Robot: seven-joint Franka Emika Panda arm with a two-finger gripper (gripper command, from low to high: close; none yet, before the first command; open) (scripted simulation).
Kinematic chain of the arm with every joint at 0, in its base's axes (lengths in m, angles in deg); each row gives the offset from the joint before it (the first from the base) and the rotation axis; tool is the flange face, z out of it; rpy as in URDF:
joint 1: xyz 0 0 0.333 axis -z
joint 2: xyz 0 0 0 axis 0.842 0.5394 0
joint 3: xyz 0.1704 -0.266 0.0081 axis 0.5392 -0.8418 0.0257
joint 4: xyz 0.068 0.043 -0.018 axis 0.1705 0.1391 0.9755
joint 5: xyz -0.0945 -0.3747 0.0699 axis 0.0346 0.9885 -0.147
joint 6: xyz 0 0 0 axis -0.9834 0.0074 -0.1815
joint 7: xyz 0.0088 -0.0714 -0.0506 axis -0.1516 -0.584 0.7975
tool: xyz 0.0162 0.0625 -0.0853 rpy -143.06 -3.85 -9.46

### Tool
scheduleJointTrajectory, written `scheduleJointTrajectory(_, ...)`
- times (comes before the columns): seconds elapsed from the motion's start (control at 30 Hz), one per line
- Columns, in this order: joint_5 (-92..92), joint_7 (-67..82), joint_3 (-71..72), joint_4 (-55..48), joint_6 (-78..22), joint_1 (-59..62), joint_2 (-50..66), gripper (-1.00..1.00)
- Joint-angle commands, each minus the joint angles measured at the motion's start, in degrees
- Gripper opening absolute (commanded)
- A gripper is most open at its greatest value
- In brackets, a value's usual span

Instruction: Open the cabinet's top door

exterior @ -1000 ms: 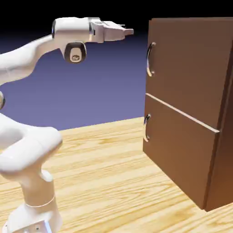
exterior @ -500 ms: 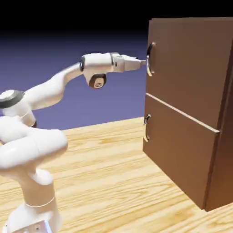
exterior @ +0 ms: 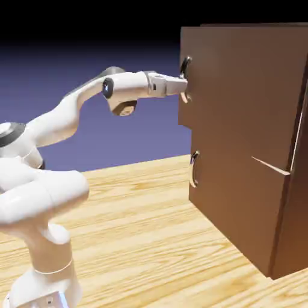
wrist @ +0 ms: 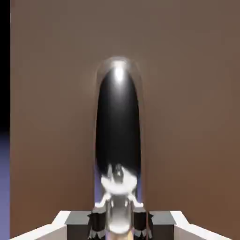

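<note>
fingers (wrist: 98,224): clamping the curved grey metal handle (exterior: 184,78) | top door (exterior: 240,90): flat dark-brown wood, standing ajar from the cabinet (exterior: 289,228) | surface (exterior: 150,240): pale wood grain

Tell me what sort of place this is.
Most likely a rendered test scene, not a real room: a white arm on a bare wooden table, one plain brown cabinet, and a flat blue-violet backdrop.

The jaws have shut on the top door's handle (exterior: 185,79), and the top door (exterior: 240,90) has swung out toward the frame's left.
</note>
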Motion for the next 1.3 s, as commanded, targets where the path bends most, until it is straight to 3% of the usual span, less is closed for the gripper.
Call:
scheduleJointTrajectory(0.0, -0.6, 1.4, -0.8, 2.1, -1.5, -1.6, -0.3, -1.0)
scheduleJointTrajectory(0.27, -1.1, 11.4, -9.4, 18.7, -15.1, -14.5, -2.1, -1.0)
scheduleJointTrajectory(0.57, 10.1, 19.6, -27.3, 33.4, -31.2, -24.2, -3.9, -1.0)
scheduleJointTrajectory(0.9, 26.9, 25.4, -48.1, 38.6, -44.1, -25.2, -2.2, -1.0)
scheduleJointTrajectory(1.27, 47.3, 33.0, -70.9, 36.4, -56.9, -24.5, 7.5, -1.0)
